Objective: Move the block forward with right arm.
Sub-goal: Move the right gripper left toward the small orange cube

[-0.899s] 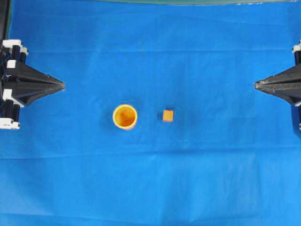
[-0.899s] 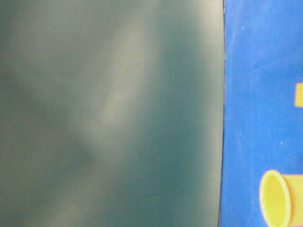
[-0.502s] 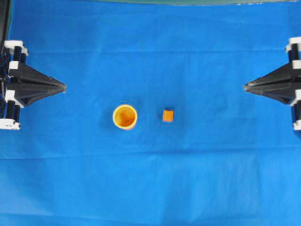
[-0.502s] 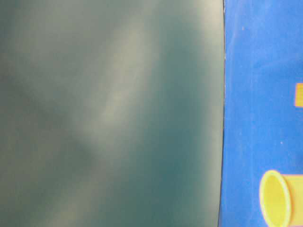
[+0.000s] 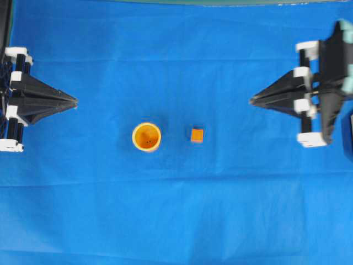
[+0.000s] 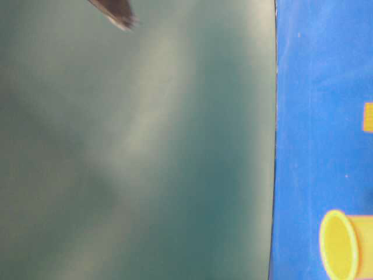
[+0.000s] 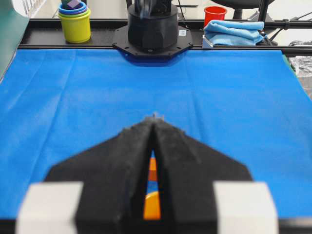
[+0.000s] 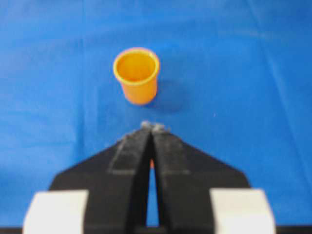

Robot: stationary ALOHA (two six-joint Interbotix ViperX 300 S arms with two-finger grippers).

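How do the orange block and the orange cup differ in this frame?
The block is a small cube with flat faces; the cup is round, open-topped and clearly larger. The block sits nearer the right tool, the cup nearer the left tool. In the right wrist view the cup shows whole, while the block is almost hidden behind the closed tool. Both are orange, rest on the blue cloth, and are untouched.

Orange cup [image 5: 146, 136] upright on blue cloth [image 5: 176, 210], stacked cups [image 7: 74, 20], folded towel [image 7: 234, 32]

Right gripper [image 5: 255, 101] and left gripper [image 5: 73, 101]: jaws closed, empty.
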